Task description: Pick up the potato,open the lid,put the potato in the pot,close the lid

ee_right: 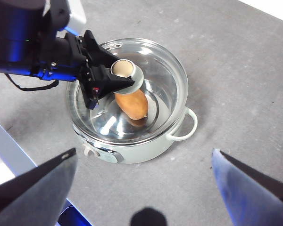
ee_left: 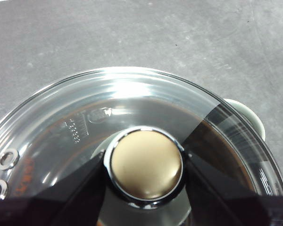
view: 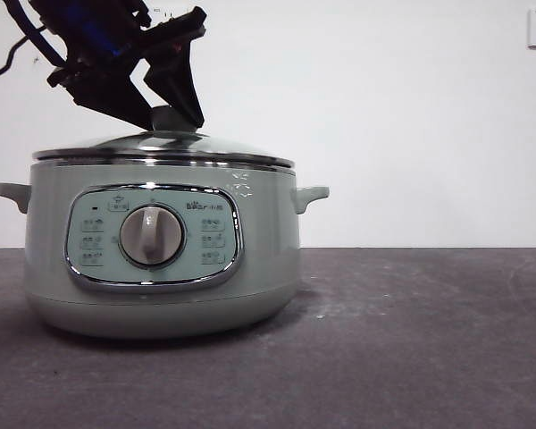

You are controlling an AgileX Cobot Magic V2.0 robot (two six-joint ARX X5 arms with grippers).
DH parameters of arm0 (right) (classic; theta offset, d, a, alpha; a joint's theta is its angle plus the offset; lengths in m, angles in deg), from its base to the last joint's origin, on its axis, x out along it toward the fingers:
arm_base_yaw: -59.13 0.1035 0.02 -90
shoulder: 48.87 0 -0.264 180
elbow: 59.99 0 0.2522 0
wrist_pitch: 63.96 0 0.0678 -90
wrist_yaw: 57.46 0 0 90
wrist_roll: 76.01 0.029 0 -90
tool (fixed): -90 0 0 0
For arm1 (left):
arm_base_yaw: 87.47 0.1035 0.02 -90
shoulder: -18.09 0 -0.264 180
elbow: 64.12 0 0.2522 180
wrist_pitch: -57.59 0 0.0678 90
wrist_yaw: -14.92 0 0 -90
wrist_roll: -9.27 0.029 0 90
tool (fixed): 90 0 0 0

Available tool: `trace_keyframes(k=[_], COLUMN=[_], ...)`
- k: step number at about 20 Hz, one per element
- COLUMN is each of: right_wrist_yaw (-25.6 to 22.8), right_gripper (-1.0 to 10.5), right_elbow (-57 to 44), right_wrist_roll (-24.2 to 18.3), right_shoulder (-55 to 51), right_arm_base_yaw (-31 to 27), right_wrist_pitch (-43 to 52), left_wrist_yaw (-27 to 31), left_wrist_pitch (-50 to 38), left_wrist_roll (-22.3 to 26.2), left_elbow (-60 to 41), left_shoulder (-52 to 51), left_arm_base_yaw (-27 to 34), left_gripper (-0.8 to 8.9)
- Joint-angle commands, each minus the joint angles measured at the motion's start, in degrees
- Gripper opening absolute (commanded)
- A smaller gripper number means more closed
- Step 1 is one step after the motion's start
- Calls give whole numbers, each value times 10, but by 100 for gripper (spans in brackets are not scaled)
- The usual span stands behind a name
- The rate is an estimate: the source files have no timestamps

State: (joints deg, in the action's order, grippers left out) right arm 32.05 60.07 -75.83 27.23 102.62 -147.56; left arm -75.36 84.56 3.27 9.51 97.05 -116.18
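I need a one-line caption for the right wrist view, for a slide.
Left gripper grips the knob of the lid seated on the pot, potato inside; right gripper hovers open above.

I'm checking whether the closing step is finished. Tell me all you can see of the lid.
The lid is a shallow dome of clear glass with a chrome rim, two small holes near its edge and a round pale knob on a chrome collar. It sits level on the pot, rim to rim. The left gripper has a jaw on each side of the knob. Through the glass the potato shows inside.
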Motion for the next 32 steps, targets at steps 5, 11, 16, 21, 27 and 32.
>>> trace_keyframes(k=[5,11,16,21,27,32], right_wrist_yaw=[-1,-1,-1,-47,-74,-75], right_gripper=[470,470,470,469,404,56], right_elbow=[1,1,1,1,-41,-193], right_wrist_roll=[4,4,4,4,19,26], right_shoulder=[0,0,0,0,-33,-132], right_arm_base_yaw=[0,0,0,0,0,0], right_wrist_pitch=[2,0,-12,-23,-24,78], left_wrist_yaw=[0,2,2,2,2,2], left_wrist_pitch=[10,17,-5,-12,96,177], left_wrist_roll=[-4,-4,-4,-4,-5,-15], left_elbow=[6,6,6,6,6,6], left_shoulder=[4,4,3,-34,-155,-259], left_arm_base_yaw=[-12,-12,-12,-14,-34,-44], left_gripper=[-9,41,414,414,407,-5])
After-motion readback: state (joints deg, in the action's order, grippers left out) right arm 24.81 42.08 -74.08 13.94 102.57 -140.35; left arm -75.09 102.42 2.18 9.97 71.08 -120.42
